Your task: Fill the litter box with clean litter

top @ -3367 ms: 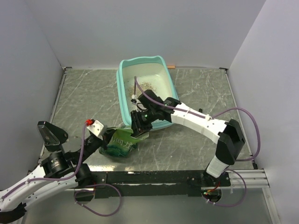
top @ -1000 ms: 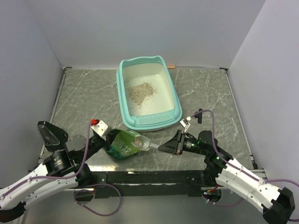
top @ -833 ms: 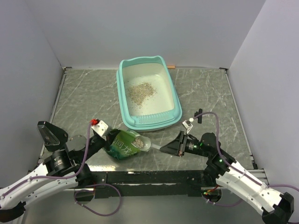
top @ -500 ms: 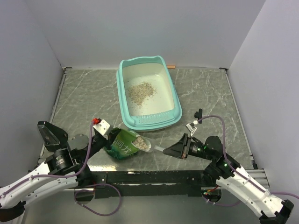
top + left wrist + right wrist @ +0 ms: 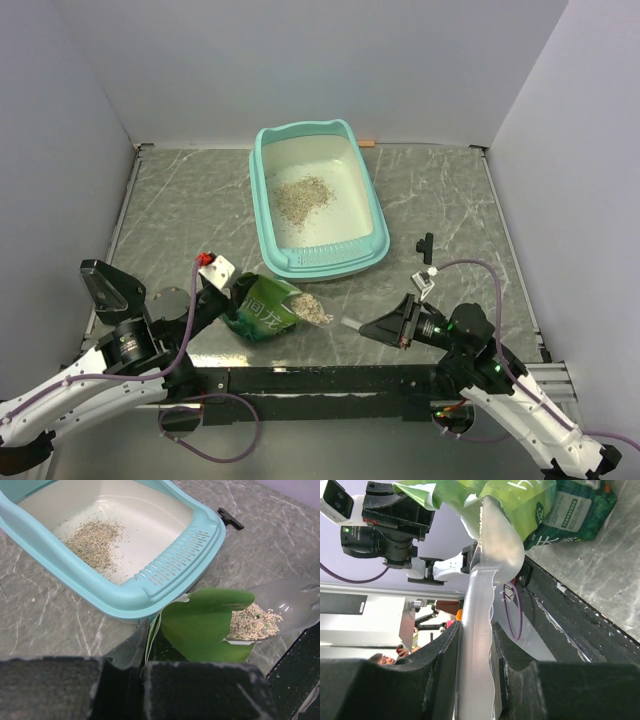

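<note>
Two grips, left gripper pinched on green bag, right gripper clasping clear scoop

In the overhead view the left arm runs off the bottom-left corner of the picture and the right arm off the bottom-right. The print on the green litter bag is in large Chinese characters. A small orange thing at the far edge of the table, behind the litter box, is too small to name.

The left wrist view cuts the litter box at the top and left edges and the clear scoop at the right. The fingers of the left gripper are a dark blur hiding the bag's lower part.

From the right wrist the scoop shows edge-on, so what it carries is hidden, and the bag runs off the top.
</note>
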Robot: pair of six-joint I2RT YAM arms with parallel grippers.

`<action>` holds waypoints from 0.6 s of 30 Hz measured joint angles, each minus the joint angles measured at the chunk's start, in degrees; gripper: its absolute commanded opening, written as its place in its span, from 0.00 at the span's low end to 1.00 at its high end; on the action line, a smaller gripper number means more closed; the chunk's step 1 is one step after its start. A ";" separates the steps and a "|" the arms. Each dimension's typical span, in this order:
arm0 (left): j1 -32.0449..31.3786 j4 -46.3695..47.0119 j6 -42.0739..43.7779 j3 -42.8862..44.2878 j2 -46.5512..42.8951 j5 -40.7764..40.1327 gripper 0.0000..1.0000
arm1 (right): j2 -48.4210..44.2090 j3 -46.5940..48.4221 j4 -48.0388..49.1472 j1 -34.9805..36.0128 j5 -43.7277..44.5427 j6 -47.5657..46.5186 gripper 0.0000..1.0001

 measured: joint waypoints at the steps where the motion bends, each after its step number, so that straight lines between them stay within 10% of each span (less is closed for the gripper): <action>1: 0.00 0.00 0.00 0.00 0.00 -0.02 0.01 | -0.98 0.00 -0.96 0.00 0.26 0.15 0.00; 18: 0.00 0.13 0.00 0.00 0.00 0.00 0.01 | -4.09 1.86 -8.83 0.02 2.84 2.86 0.00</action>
